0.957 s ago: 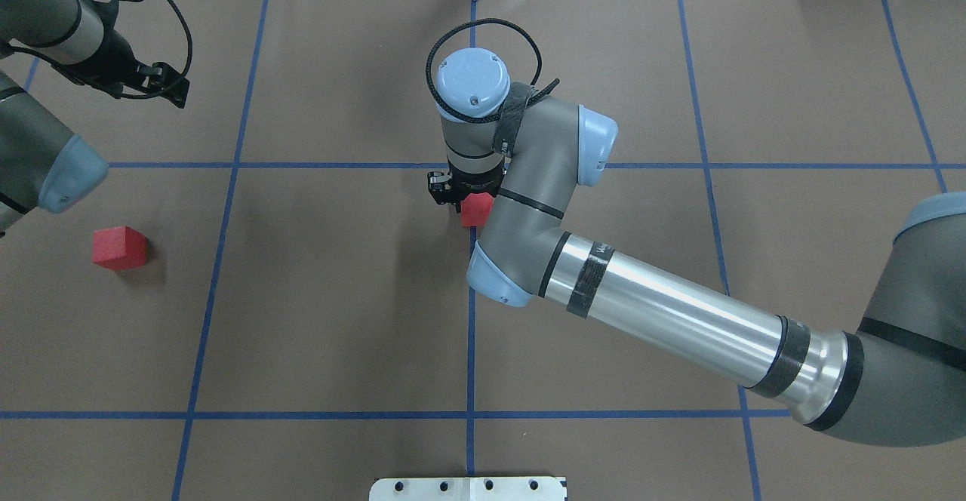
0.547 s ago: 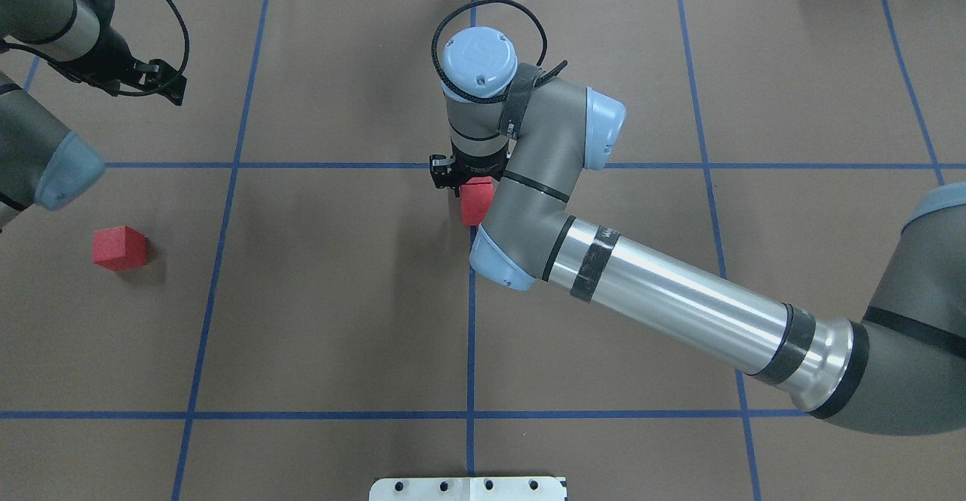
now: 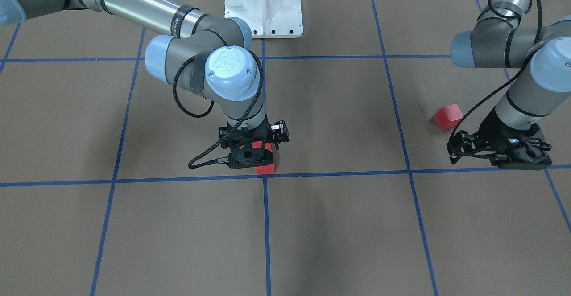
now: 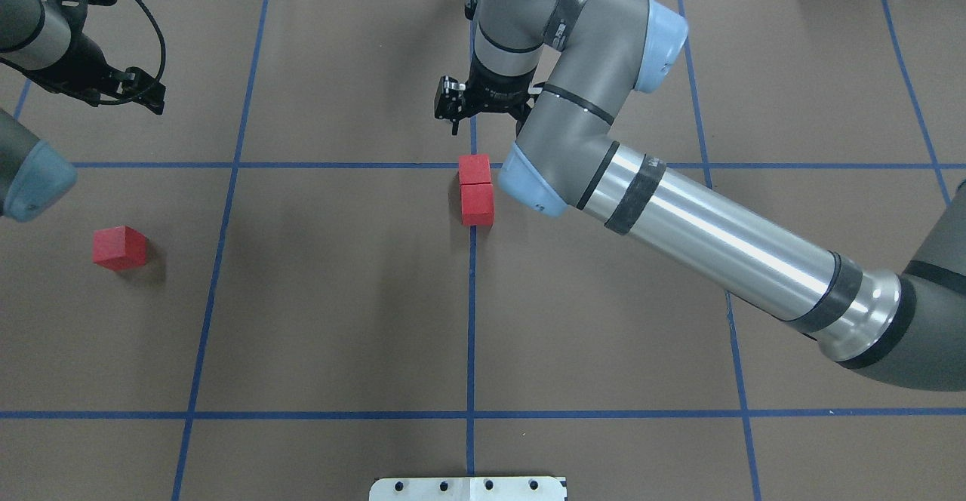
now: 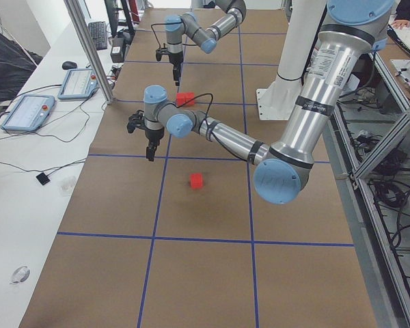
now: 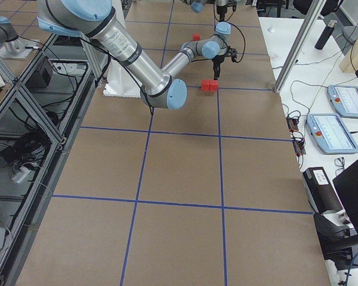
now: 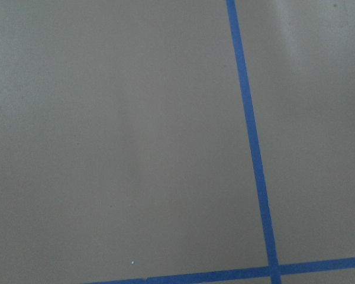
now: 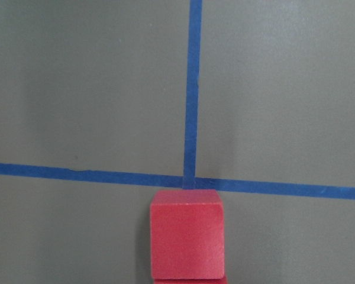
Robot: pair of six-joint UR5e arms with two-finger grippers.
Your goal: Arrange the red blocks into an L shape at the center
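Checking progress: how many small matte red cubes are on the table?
3. Two red cubes touch in line by the central blue tape crossing; the third cube sits alone toward the robot's left.

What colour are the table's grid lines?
Blue; the thin tape lines show best in the right wrist view.

Robotics lab: teach pendants, aluminium framing, loose cables beside a tape-gridded table.

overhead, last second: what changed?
The right gripper lifted and pulled back, away from the robot. That uncovered a second red block, now lying free at the centre crossing and touching the near block in a line. The left gripper drifted slightly farther out. The near block and the lone block on the left stayed put.
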